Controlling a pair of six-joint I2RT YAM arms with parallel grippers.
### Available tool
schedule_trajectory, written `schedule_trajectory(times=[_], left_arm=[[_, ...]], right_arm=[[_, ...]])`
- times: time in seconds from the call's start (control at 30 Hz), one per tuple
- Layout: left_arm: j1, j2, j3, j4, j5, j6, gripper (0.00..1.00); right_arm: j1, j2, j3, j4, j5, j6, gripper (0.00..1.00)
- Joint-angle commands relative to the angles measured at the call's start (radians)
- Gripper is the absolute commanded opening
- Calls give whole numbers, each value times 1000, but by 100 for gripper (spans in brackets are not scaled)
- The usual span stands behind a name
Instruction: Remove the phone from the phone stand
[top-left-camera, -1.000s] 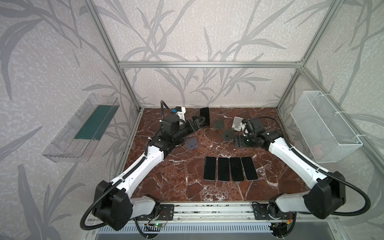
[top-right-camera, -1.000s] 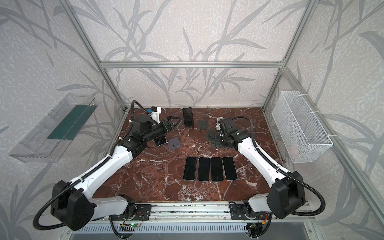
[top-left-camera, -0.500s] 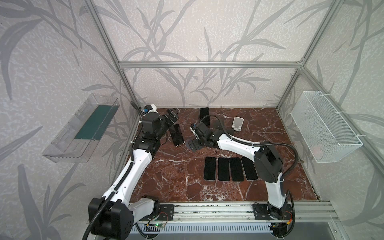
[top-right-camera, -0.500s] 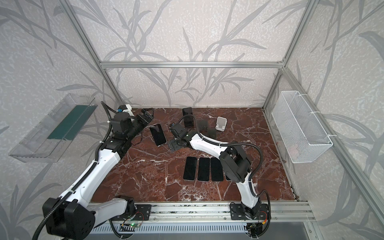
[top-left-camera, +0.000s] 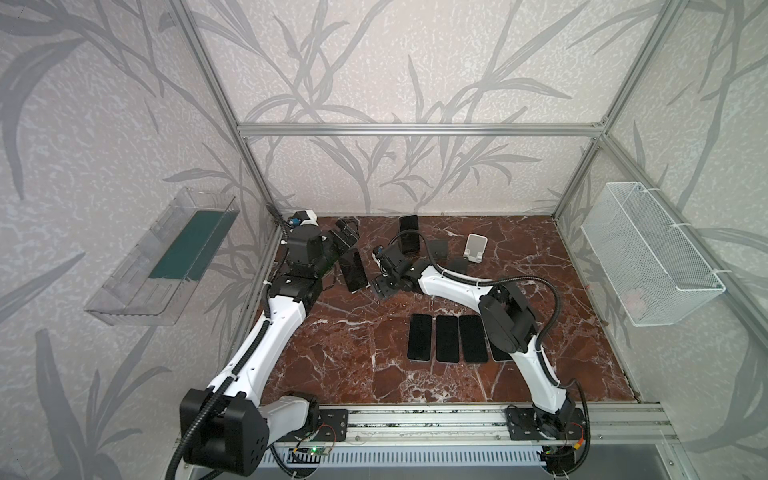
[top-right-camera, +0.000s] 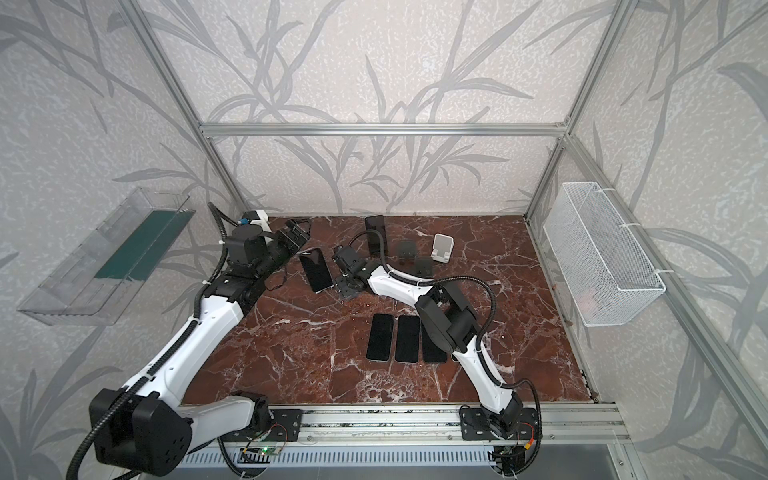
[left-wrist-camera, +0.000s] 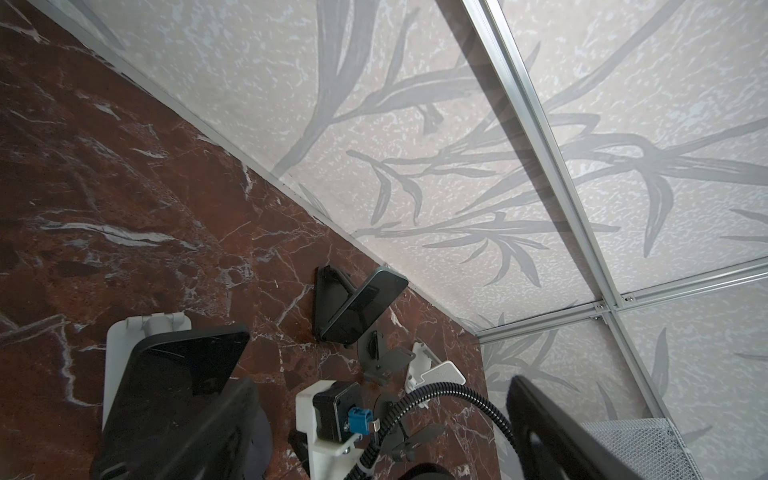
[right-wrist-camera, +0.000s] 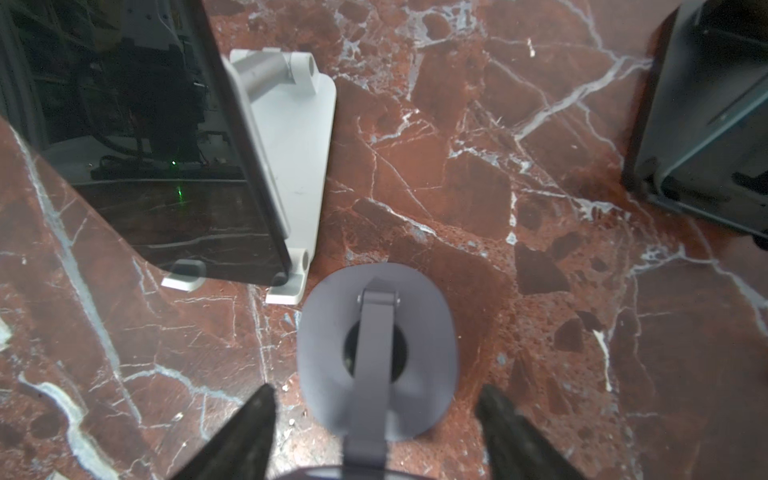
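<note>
In both top views the phone (top-left-camera: 354, 270) stands tilted at the back left of the tabletop (top-left-camera: 332, 357), close to the left frame post. The left tool (top-left-camera: 348, 231) hangs just behind its upper edge, spread wide and gripping nothing. The right tool (top-left-camera: 384, 286) sits low on the marble, just right of the phone. Open marble runs forward from there to the row of flat phones (top-left-camera: 446, 338).

The left wrist view adds the white stand (left-wrist-camera: 120, 345) propping the phone from behind. One finger (left-wrist-camera: 224, 428) overlaps the phone's lower part, though contact cannot be told. The other finger (left-wrist-camera: 548, 428) is well apart. A second phone (left-wrist-camera: 359, 307) leans on a black stand by the back wall.

The right wrist view alone shows the phone's lower edge seated in the white stand's lip. The right tool is released. Its fingers (right-wrist-camera: 245, 432) flank a grey round stand (right-wrist-camera: 378, 357) with gaps either side. The phone lies outside those jaws.
</note>
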Motion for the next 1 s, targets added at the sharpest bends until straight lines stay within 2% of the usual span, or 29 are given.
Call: schedule_trajectory(times=[0.0,0.1,0.3,0.47,0.7,0.8,0.97], left_arm=[[7,0,-6,13,8,-4,93],[7,-4,-8,17,5,-3,93],[8,-1,-9,25,23,-11,93],[9,2,-7,28,32,-16,93],[8,4,-7,35,45,-21,93],[8,11,-8,37,49,-26,92],[7,23,-5,51,86,-48,92]], right_arm=[[-2,-11,9,24,40,15,61],[-2,-52,-41,54,77,20,55],[-6,-172,-155,112,146,30,53],[-55,-257,-221,108,196,70,53],[-94,-500,-392,151,251,39,52],[-143,-637,-474,158,253,37,52],[-306,-827,-609,171,226,65,51]])
